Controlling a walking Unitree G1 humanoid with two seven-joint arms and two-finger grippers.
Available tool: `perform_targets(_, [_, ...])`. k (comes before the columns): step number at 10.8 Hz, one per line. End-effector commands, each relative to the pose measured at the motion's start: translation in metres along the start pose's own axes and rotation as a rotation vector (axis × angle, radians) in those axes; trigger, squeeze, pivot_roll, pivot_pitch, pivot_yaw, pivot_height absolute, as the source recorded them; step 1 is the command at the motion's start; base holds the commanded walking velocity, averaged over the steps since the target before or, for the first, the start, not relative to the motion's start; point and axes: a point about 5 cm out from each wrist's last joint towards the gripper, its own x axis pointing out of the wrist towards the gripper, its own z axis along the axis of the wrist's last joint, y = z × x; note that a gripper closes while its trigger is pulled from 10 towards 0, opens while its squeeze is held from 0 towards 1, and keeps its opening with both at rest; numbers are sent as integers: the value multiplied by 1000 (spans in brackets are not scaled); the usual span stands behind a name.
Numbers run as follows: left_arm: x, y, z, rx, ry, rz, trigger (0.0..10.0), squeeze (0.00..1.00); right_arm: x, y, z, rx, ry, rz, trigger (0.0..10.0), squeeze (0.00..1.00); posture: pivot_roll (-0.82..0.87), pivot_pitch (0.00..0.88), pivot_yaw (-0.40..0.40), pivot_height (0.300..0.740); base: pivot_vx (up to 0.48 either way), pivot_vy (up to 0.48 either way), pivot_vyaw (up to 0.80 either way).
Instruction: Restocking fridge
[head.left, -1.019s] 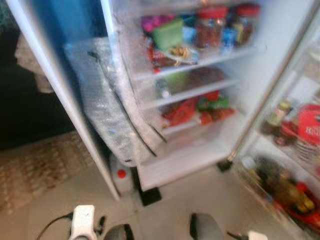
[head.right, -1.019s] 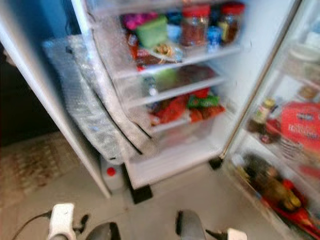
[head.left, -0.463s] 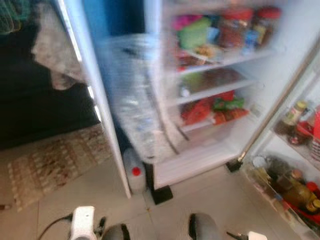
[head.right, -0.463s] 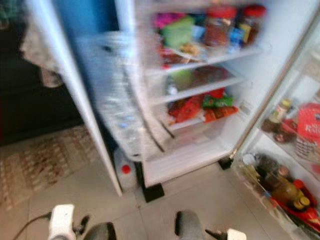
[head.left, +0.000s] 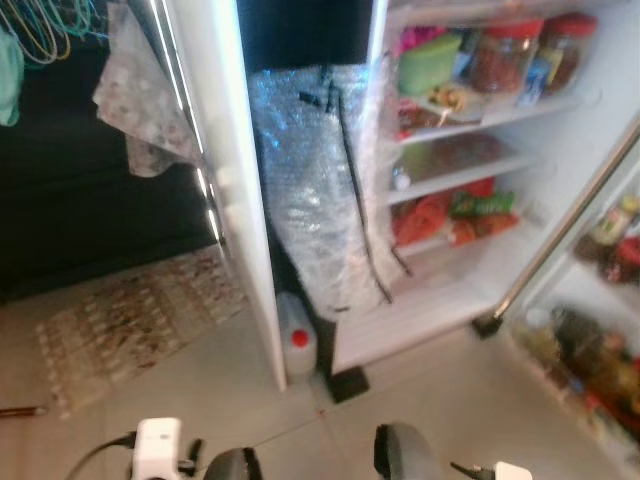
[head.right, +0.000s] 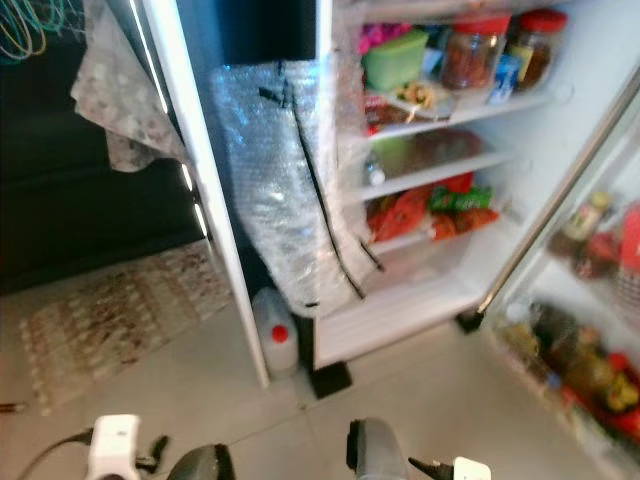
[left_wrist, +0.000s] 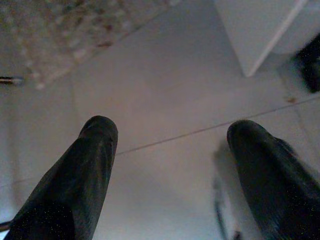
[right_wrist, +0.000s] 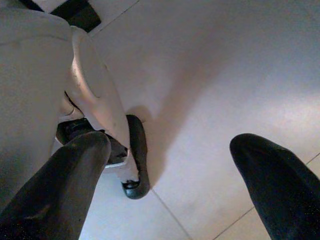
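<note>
1. Fridge open ahead, shelves up and to my right; nothing carried.
2. Left hand and right hand both spread, empty, hanging over floor.
3. Right arm nearer shelves, I judge.

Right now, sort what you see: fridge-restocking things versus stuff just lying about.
Job:
open fridge
jars, top shelf
green tub
red and green packets
door bottles

Lying about:
bubble wrap
white jug
rug
hanging cloth
</note>
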Motion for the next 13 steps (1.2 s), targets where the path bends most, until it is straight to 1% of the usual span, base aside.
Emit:
perform_targets(1, [-1,-7,-3,-8,14,-17,10000,0,2,23,-8,-6,33,86,10000,0,-42,49,49,602,0,0,0])
perform_targets(2, [0,-8,-2,-8,11,-21,10000,0,2,23,-8,-5,29,85,10000,0,-41,52,48,606,0,0,0])
perform_targets(3, [0,-10,-1,-9,8,-25,10000,0,2,23,-8,-12,27,84,10000,0,-41,54,47,621,0,0,0])
perform_targets(10, [0,-14,-3,-15,18,-35,10000,0,2,22,-7,-23,32,81,10000,0,-39,41,44,740,0,0,0])
perform_targets(13, [0,-16,-2,-17,15,-39,10000,0,2,22,-7,-29,31,81,10000,0,-41,34,44,740,0,0,0])
